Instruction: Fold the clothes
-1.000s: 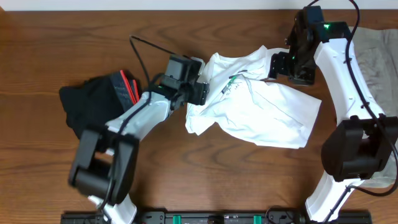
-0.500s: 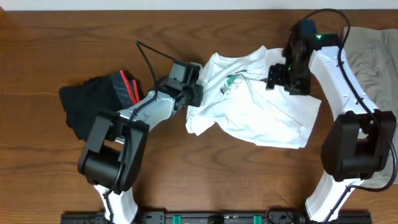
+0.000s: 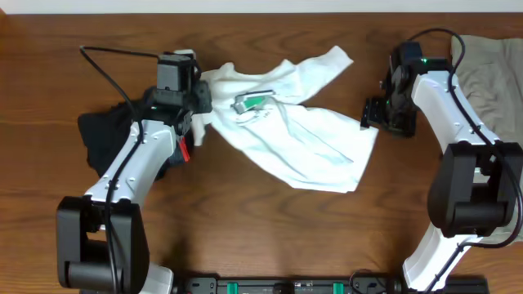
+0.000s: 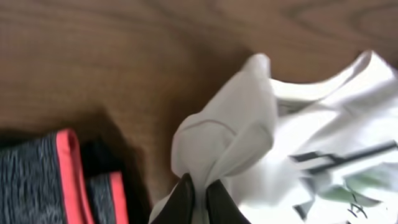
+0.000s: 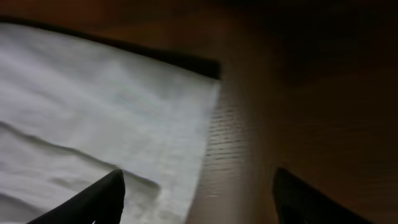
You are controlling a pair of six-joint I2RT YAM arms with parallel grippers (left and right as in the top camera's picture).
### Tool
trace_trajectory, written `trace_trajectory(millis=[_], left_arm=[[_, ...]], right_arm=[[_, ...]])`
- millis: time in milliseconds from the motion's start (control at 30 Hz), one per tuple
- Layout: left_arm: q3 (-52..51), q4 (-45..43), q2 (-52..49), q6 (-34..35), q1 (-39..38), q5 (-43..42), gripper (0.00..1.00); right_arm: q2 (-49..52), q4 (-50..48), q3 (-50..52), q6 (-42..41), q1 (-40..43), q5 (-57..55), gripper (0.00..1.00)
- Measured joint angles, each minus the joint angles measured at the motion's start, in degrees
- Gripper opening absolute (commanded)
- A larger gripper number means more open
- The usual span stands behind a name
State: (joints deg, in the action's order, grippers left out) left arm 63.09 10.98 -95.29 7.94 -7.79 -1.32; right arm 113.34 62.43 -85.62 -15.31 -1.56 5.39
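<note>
- The white T-shirt looks to us like a thin, limp and light garment. We judge it will sag and bunch wherever it is lifted, and will slide easily over the wooden bench.
- A pinch in mid-cloth would only make a tent. We would take hold at edges and corners instead: the hem corners, the shoulders or the sleeve ends, so that the cloth can be pulled flat.
- The left gripper is pressed together on a bunched fold of the T-shirt at its upper-left end, and the white cloth rises in a peak above the fingertips.
- The right gripper is spread wide over the T-shirt's right edge and holds nothing. We cannot tell whether its fingers touch the cloth.
- The T-shirt lies crumpled and twisted across the middle of the bench, running from upper left down to lower right. It has small dark-green marks near its upper part and one sleeve flung toward the far edge.
- The black shorts, with a grey-and-red waistband, lie at the left, just beside the pinched end.
- The khaki-grey garment lies at the far right, apart from the T-shirt.
</note>
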Motion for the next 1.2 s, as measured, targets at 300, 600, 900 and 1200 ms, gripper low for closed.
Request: trace_trajectory(millis=[300,600,900,1200], left_arm=[[0.0,3.5,-0.1,0.7,-0.3,-0.4,0.38],[0.0,6.4,-0.1,1.0,-0.3,-0.4,0.43],[0.0,8.0,-0.1,1.0,-0.3,-0.4,0.43],[0.0,8.6,-0.1,1.0,-0.3,-0.4,0.36]], right_arm=[[0.0,-5.5,10.6,6.1,-4.7,5.8,0.66],[0.0,-6.5,11.5,9.3,-10.5,6.5,0.46],[-0.6,-7.8,14.4,8.8,-10.9,5.3,0.02],[-6.0,-7.6,13.9,8.5,-9.4,5.4,0.01]])
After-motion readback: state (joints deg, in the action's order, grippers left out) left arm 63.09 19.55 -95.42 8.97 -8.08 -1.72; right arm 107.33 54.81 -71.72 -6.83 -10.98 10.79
